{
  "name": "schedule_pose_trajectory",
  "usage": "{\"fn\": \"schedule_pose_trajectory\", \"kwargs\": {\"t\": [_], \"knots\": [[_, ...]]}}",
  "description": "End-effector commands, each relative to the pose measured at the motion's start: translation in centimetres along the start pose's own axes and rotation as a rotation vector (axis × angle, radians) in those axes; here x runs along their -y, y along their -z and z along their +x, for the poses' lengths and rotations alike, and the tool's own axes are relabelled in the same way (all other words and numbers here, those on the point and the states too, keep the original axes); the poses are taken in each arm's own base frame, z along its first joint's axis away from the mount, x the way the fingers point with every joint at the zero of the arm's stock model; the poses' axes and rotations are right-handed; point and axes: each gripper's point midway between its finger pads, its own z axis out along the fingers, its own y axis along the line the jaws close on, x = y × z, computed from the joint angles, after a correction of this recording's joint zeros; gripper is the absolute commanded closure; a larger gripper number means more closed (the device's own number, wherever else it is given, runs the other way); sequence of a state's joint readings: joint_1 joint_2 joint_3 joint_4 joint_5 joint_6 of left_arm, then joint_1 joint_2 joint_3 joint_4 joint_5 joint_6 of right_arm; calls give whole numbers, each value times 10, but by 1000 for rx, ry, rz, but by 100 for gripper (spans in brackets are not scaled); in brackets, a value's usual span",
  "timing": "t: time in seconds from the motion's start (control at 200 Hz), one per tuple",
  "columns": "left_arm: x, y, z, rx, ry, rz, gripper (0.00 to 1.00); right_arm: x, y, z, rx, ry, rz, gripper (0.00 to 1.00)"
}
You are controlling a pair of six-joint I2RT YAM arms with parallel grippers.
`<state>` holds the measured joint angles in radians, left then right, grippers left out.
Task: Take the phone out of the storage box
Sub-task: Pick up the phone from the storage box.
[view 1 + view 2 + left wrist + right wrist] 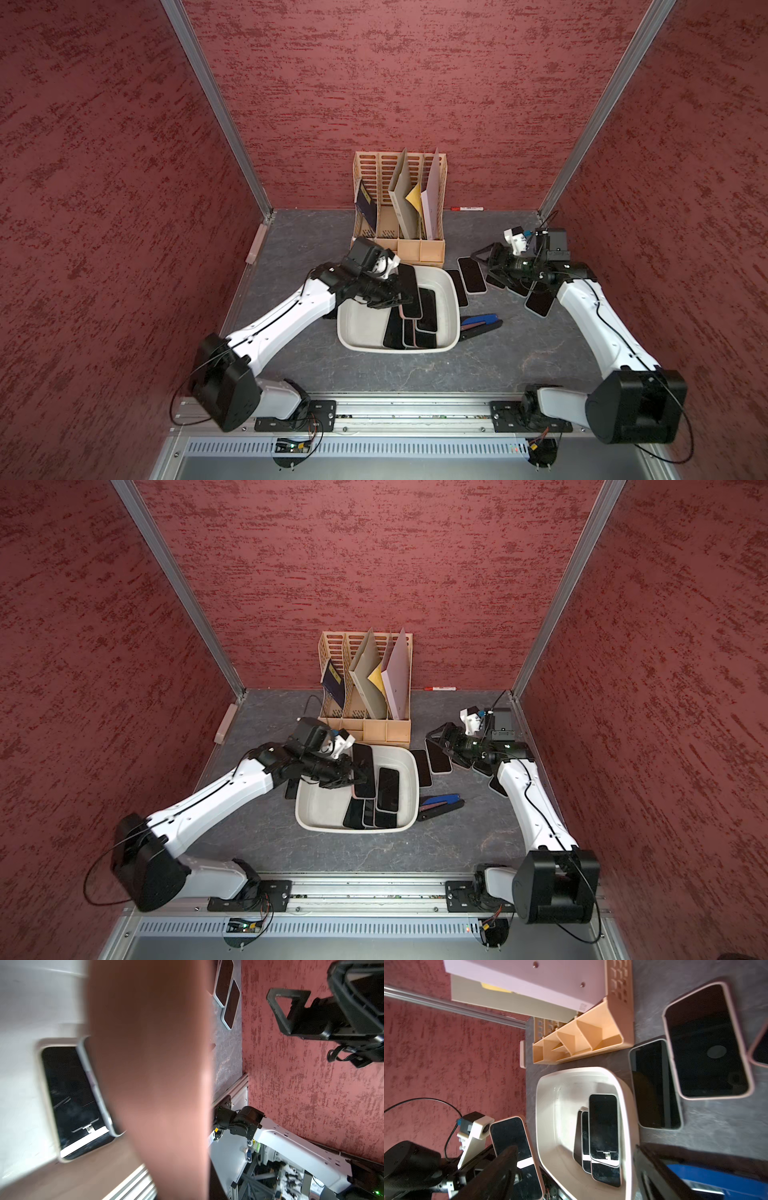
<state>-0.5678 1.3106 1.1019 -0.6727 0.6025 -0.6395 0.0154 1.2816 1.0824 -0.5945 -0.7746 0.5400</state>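
1. Grips a pink-cased phone (pixel 408 276) in the closed left claw (pixel 403 296), tilted over the storage box (pixel 359 328).
2. Leaves several more phones (pixel 428 309) overlapping on the box floor.
3. Holds the right claw (pixel 486 264) spread wide and empty above phones laid on the worktop (pixel 471 275).
4. Calls for a slow, straight lift clear of the rim before swinging aside, lest the slim handset pivot in the pinch.

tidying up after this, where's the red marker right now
In both top views the marker lies on the table at the foot of the back wall, just right of the file rack and well behind the storage box.
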Motion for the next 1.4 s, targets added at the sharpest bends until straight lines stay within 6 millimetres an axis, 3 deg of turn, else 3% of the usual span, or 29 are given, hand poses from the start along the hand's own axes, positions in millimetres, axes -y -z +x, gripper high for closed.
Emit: {"fn": "schedule_pose_trajectory", "kwargs": {"t": [0.0, 0.105, 0.185, 0.381, 0.656, 0.787, 1.037, 1.257, 1.398], "knots": [[-30, 31, -2, 84, 68, -25, 100, -15, -15, 13, -70, 27, -88, 2], [-60, 58, -7, 162, 145, -70, 100, -23, -26, 23, -112, 45, -93, 2], [-58, 68, -13, 191, 142, -37, 100, -29, -34, 30, -150, 58, -95, 2], [3, 54, -30, 166, 6, 253, 100, -50, -52, 61, -334, 45, -209, 2], [70, 7, -35, 55, -134, 430, 100, -81, -44, 87, -428, 38, -376, 4], [89, -8, -39, 31, -155, 490, 100, -93, -39, 84, -406, 31, -446, 7], [118, -17, -37, 6, -183, 602, 100, -107, -36, 80, -382, 35, -514, 15], [122, -23, -27, -29, -187, 625, 100, -113, -37, 75, -356, 23, -540, 39], [119, -25, -26, -40, -180, 622, 100, -113, -37, 74, -345, 10, -549, 65]]}}
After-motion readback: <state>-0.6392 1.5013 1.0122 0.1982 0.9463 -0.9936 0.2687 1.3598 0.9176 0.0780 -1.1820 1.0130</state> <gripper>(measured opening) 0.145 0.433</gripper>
